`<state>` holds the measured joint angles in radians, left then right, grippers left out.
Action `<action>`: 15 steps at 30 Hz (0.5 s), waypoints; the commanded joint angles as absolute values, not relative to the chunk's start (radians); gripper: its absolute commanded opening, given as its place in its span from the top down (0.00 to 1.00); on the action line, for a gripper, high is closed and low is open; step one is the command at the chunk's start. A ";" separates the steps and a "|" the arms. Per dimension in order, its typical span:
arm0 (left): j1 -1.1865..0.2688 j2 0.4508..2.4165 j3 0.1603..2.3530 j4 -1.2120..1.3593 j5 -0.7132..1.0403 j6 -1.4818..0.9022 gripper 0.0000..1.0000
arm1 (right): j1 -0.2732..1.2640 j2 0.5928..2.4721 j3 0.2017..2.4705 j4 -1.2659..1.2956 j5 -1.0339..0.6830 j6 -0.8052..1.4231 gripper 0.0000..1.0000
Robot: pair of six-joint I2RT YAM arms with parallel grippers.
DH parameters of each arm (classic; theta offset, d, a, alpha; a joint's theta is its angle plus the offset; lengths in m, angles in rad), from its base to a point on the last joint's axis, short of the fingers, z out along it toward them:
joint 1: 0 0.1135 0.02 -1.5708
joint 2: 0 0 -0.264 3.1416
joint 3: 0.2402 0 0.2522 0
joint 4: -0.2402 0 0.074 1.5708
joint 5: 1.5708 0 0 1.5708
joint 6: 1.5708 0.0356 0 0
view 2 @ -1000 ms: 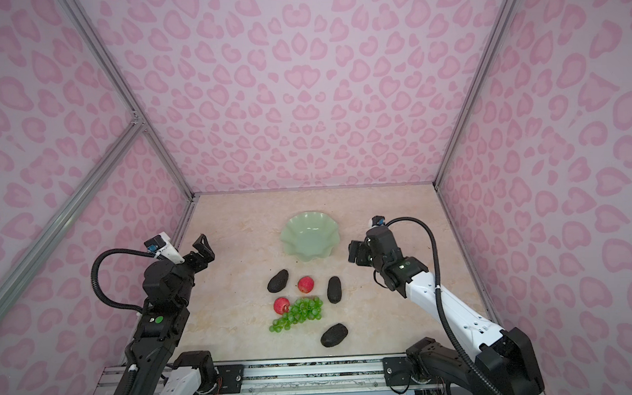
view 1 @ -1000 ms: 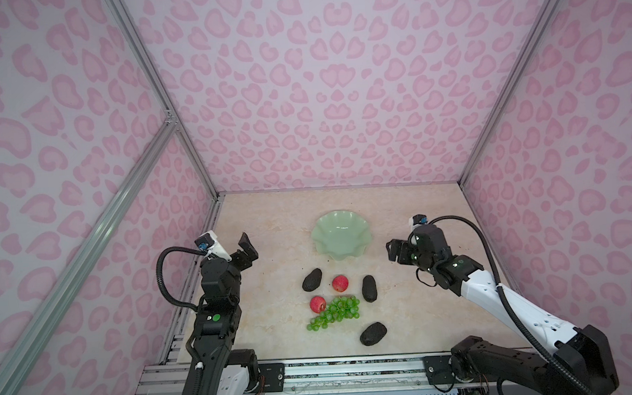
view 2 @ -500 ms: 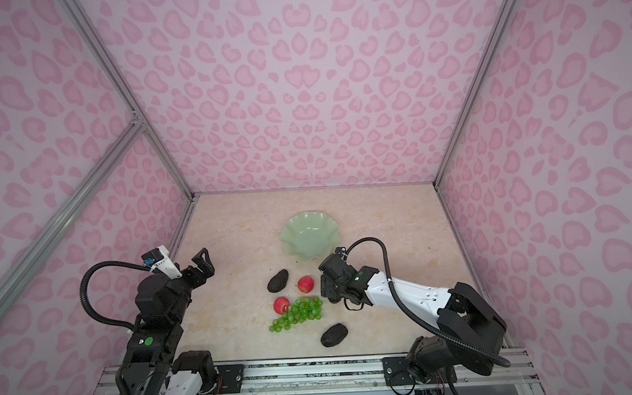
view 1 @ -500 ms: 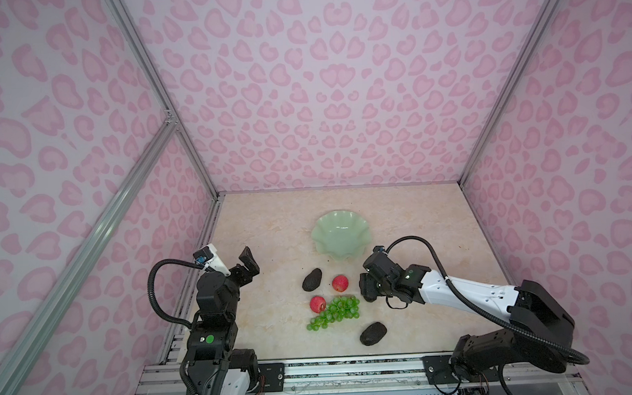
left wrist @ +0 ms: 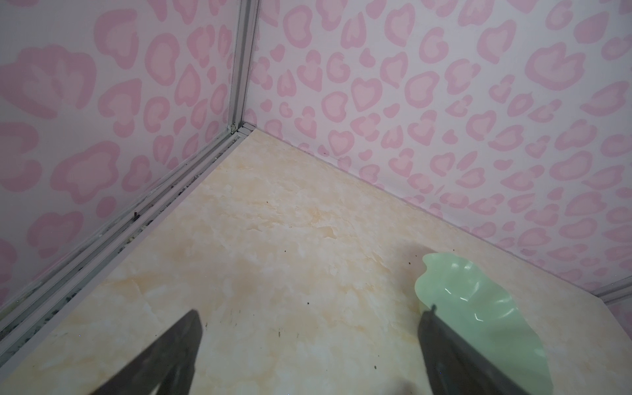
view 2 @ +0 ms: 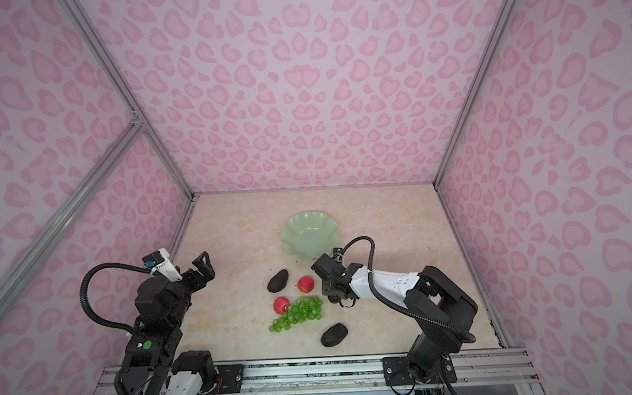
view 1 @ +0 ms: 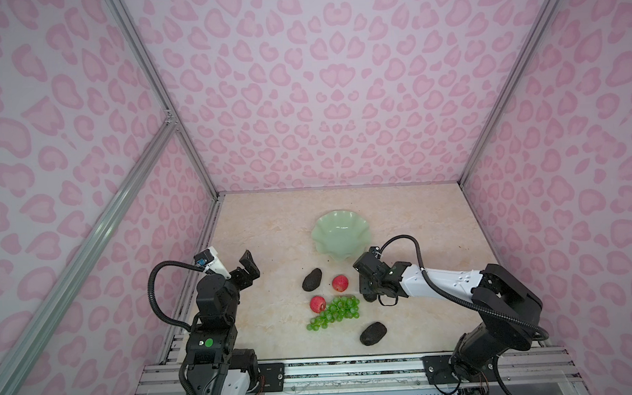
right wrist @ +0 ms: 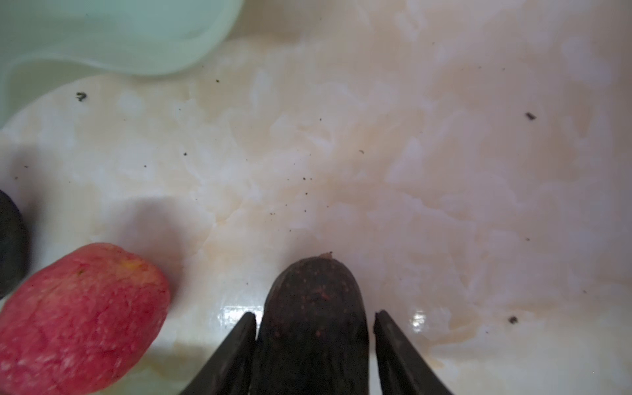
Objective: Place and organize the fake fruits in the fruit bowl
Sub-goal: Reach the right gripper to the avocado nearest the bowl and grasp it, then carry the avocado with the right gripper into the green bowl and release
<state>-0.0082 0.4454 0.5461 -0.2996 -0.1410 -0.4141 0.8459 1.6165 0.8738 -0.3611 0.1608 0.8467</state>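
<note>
1. Three avocados are out on the bench. The left avocado sits beside an apple, the front avocado lies near the bench's front edge, and the third avocado is under the right arm.
2. That arm stretches low across the bench, and the right jaws straddle the third avocado. One jaw is on the skin and a sliver of bench shows at the other, so I cannot tell whether it is clamped.
3. The second apple touches the grapes, mid-spread.
4. The bowl sits just behind the fruit, and every piece lies outside it.
5. The left arm is raised at the bench's left edge. The left jaws are spread wide, gripping nothing, well apart from the fruit.
</note>
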 commanded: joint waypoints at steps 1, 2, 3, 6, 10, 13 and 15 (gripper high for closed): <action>-0.008 0.450 0.549 -0.291 -0.152 -0.414 0.01 | 0.846 1.615 0.860 -0.350 0.171 0.865 0.53; -0.007 0.452 0.548 -0.291 -0.152 -0.414 0.01 | 0.846 1.606 0.859 -0.353 0.175 0.862 0.55; -0.007 0.452 0.549 -0.291 -0.153 -0.416 0.01 | 0.846 1.596 0.860 -0.360 0.179 0.857 0.57; -0.008 0.458 0.546 -0.291 -0.153 -0.422 0.00 | 0.839 1.544 0.904 -0.429 0.222 0.818 0.61; -0.007 0.467 0.544 -0.291 -0.151 -0.428 0.01 | 0.832 1.461 0.994 -0.489 0.292 0.742 0.64; -0.008 0.479 0.546 -0.291 -0.146 -0.427 0.01 | 0.826 1.458 1.082 -0.445 0.313 0.652 0.65; -0.008 0.487 0.548 -0.291 -0.136 -0.426 0.01 | 0.814 1.506 1.161 -0.416 0.294 0.598 0.65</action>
